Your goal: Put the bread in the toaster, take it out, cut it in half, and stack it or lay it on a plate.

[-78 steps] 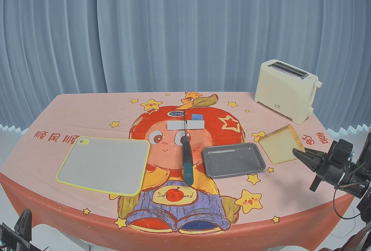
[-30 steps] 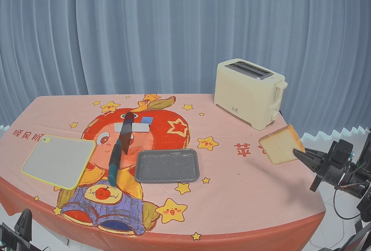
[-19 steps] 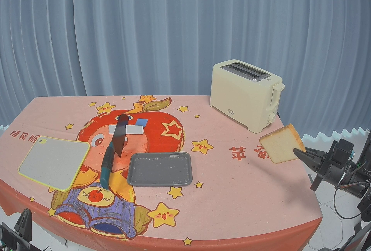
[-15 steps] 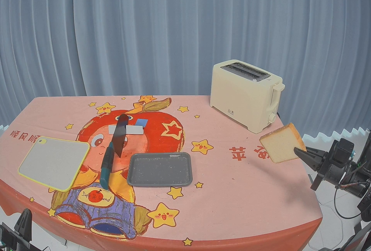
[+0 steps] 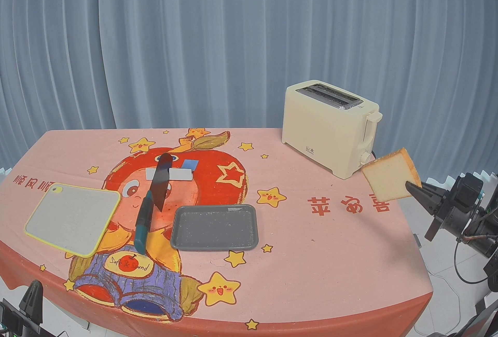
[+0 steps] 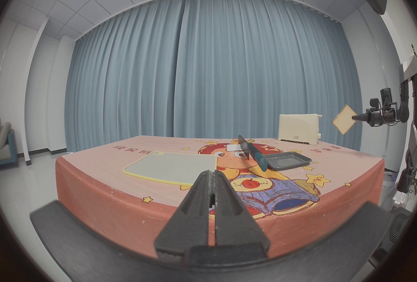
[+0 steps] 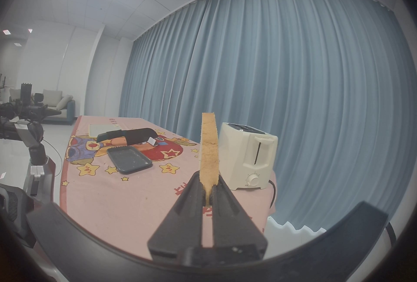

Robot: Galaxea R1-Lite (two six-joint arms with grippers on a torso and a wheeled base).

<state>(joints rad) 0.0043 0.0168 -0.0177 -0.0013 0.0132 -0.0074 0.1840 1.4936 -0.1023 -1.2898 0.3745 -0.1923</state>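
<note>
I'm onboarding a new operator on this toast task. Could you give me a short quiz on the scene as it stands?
1. True or false: the bread already sits in the toaster.
2. What holds the bread? A) a person's hand B) the right gripper C) nothing at all.
3. Fill in: the knife sits between the cutting board and the grey ____.
Key: 1 false; 2 B; 3 tray.

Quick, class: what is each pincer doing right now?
Left pincer: shut, empty.
Right pincer: shut on the bread.
</note>
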